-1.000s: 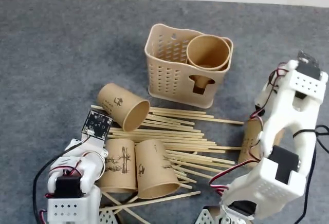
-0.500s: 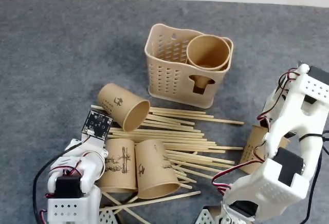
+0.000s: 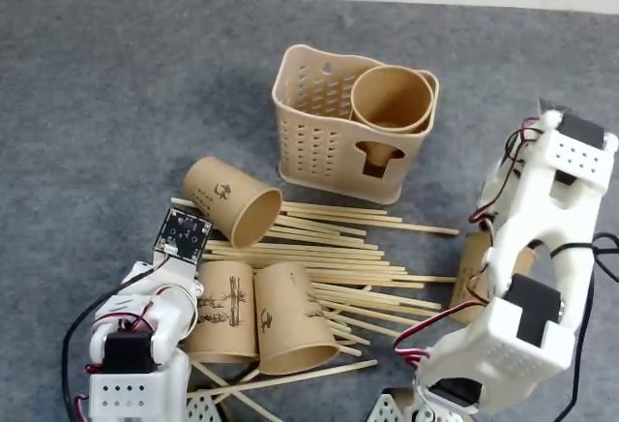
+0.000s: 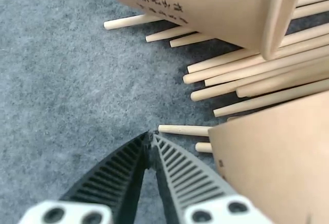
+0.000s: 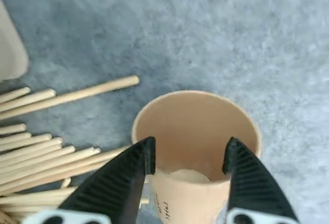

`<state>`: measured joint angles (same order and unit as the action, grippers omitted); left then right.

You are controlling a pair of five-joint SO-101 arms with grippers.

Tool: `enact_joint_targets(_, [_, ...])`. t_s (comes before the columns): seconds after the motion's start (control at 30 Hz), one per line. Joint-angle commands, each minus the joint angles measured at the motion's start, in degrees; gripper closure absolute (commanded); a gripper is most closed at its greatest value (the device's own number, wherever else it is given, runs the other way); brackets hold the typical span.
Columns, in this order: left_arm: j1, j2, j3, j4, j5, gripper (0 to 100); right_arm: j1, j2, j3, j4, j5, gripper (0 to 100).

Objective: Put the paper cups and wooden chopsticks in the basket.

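Your right arm [image 3: 542, 219] swung back toward the basket [image 3: 319, 141] compared with half a second ago, and the loose cup [image 3: 471, 267] under it shifted slightly with it. Your left arm [image 3: 135, 345] held position.

Right claw [image 5: 189, 156] was spread wide, the open mouth of that loose cup [image 5: 195, 126] directly beyond the two tips. Both fingertips [image 5: 146, 154] sat over the rim line. You couldn't tell from the wrist view whether they touched the paper. One stray chopstick [image 5: 72, 96] lay just to the left of the cup, on the grey mat [image 5: 231, 34].

Left claw [image 4: 150, 137] was closed, tips together, gripping nothing. A chopstick end [image 4: 182, 129] lay just beside its tip, not touching. The near cup [image 4: 272, 167] sat right alongside one finger. The tipped cup [image 4: 216, 8] lay farther ahead of the claw, resting across the chopstick pile [image 4: 257, 75].

One nested cup [image 3: 392, 98] was already standing inside the basket, well ahead of both claws. A third cup [image 3: 290, 317] lay on the pile between your two arms.
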<state>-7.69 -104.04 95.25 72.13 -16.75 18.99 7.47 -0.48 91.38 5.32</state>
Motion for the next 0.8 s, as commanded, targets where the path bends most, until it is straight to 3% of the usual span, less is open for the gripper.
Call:
enact_joint_targets(0.0, [-0.57, -0.22, -0.92, -1.05, -0.35, 100, -1.98, -0.92, -3.12, -1.54, 0.7, 77.7])
enact_joint_targets(0.47, [-0.57, -0.22, -0.92, -1.05, -0.35, 100, -8.04, -0.31, -6.29, -1.54, 0.35, 77.7])
enact_joint_targets(0.77, [-0.57, -0.22, -0.92, -1.05, -0.35, 100, -6.2, 6.81, -2.59, -1.45, 0.79, 77.8])
